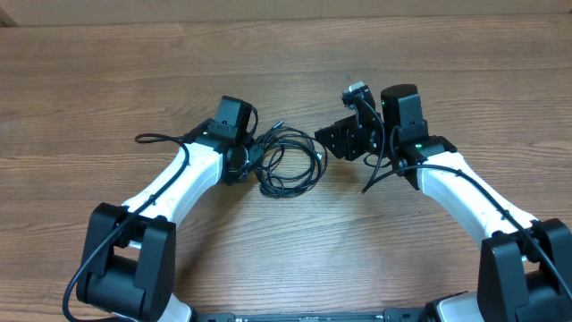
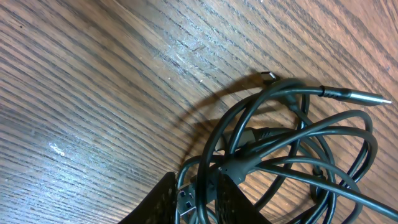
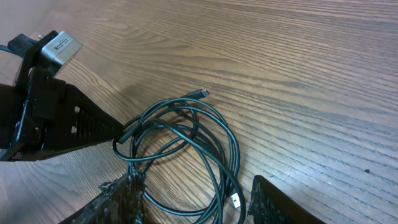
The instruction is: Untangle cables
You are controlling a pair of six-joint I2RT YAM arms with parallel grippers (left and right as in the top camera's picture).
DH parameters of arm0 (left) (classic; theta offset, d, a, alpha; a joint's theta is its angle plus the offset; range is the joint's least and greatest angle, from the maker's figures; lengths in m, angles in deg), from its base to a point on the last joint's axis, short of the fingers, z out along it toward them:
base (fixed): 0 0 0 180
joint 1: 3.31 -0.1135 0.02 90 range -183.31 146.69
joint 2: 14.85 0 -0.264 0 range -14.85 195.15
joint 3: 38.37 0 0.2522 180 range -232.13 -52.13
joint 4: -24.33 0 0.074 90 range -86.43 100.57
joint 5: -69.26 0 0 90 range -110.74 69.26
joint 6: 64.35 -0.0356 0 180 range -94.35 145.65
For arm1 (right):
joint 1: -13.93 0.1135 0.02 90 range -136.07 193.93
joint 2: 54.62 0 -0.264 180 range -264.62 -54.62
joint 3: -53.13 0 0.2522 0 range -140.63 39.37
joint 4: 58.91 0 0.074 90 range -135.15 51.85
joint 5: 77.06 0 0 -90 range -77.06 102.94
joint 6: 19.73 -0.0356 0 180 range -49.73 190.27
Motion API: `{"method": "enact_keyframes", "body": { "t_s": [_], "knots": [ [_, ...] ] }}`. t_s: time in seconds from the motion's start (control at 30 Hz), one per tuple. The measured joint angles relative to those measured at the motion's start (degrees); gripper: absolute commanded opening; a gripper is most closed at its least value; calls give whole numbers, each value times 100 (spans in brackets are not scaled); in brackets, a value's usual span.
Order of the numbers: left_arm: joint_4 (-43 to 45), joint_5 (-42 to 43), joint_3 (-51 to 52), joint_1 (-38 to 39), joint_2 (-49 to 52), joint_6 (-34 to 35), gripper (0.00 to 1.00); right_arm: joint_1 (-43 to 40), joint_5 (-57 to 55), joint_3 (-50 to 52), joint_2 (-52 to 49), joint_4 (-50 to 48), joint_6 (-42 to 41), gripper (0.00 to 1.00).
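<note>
The cables (image 1: 290, 163) lie as one looped black bundle on the wooden table between the two arms. My left gripper (image 1: 252, 156) is at the bundle's left edge. In the left wrist view its fingers (image 2: 163, 202) stand close together on a strand and a silver USB plug (image 2: 185, 200) of the cables (image 2: 298, 137). A slim plug (image 2: 367, 96) sticks out at the right. My right gripper (image 1: 329, 143) is open just right of the bundle. In its own view the right gripper (image 3: 199, 208) straddles the cables (image 3: 186, 143), with another USB plug (image 3: 236, 201) between the fingers.
The wooden table (image 1: 286, 54) stretches around the arms. A thicker black arm wire (image 1: 156, 139) trails left of the left arm, and another (image 1: 380, 174) hangs by the right arm. The left gripper (image 3: 74, 127) and its camera (image 3: 59, 45) fill the right wrist view's left side.
</note>
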Motion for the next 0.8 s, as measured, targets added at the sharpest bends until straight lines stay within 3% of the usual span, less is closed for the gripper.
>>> {"method": "enact_keyframes", "body": {
  "t_s": [0.33,0.63,0.8],
  "knots": [
    [9,-323,0,63,-2,0,32,2,0,0,0,0,2,56],
    [107,-511,0,63,22,11,29,2,0,0,0,0,0,56],
    [326,-420,0,63,365,146,7,2,-2,0,0,-2,2,56]
  ]
}}
